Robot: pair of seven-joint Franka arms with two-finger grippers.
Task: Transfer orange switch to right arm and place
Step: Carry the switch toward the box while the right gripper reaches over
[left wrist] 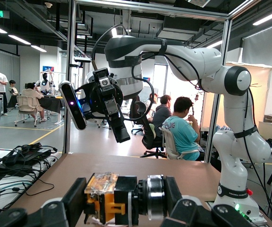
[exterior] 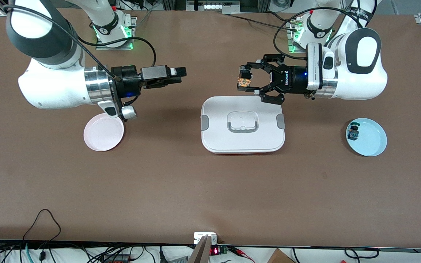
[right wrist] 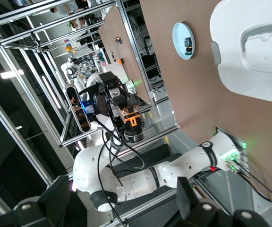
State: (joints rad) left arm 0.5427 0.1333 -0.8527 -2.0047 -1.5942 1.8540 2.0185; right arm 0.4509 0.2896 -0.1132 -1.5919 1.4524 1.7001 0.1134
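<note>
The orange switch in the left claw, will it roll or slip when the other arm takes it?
The orange switch looks rigid and probably light. Its stubby round body may roll once set down. Being so small between the left claw fingers, it leaves little to grab, so slipping seems possible.

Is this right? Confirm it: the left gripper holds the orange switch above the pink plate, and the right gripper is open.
Not quite. In the front view the left gripper holds the orange switch just above the white lidded box, not the pink plate. The right gripper is open.

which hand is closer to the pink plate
Right. The right hand hangs open high up, well to the side of the pink plate, toward the table's middle. The left hand, shut on the orange switch, is over the white lid's edge, toward the left arm's end.
</note>
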